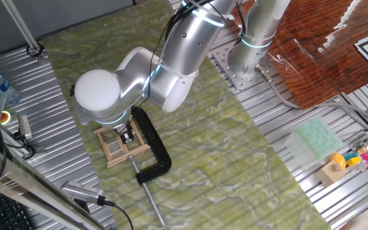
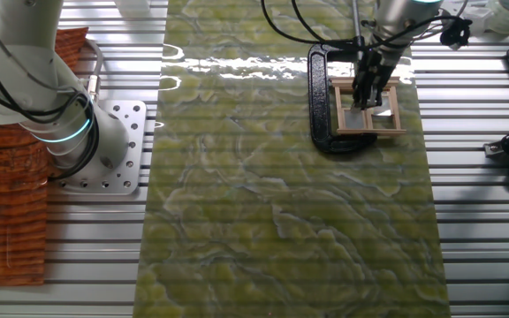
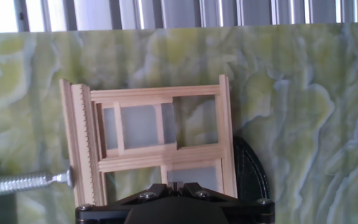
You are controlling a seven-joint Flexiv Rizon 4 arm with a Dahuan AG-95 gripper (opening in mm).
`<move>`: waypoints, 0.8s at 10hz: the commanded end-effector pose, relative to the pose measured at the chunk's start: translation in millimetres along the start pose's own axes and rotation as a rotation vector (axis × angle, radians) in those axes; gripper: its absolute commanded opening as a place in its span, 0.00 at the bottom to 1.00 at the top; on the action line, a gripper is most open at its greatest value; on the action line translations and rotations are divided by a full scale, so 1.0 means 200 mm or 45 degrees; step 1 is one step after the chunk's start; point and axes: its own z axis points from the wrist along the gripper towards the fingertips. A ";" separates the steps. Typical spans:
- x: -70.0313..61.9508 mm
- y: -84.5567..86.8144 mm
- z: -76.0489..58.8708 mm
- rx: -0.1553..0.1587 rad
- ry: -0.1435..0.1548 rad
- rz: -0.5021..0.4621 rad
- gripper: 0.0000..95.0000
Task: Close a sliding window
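Window point(image 3: 157, 143) lay flat on the mat, held in place by the clamp point(image 1: 155, 150) so pushing the sash wouldn't shift the frame. Gripper point(image 2: 367, 95) sat over it; grip state unclear. Sash part open.

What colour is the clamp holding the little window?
Black clamp, with a silver metal screw; clearest in one fixed view.

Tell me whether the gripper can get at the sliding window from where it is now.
Probably yes. The gripper hangs right over the sliding window with nothing between them; the black C-clamp grips only the frame's edge, beside the panes.
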 end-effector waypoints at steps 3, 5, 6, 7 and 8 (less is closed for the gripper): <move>0.00 0.00 0.00 0.005 -0.002 -0.006 0.00; -0.01 -0.02 0.01 0.008 0.000 -0.016 0.00; 0.00 -0.02 0.01 0.007 0.000 -0.017 0.00; 0.00 -0.03 0.01 0.006 0.001 -0.019 0.00; 0.00 -0.03 0.01 0.006 0.003 -0.019 0.00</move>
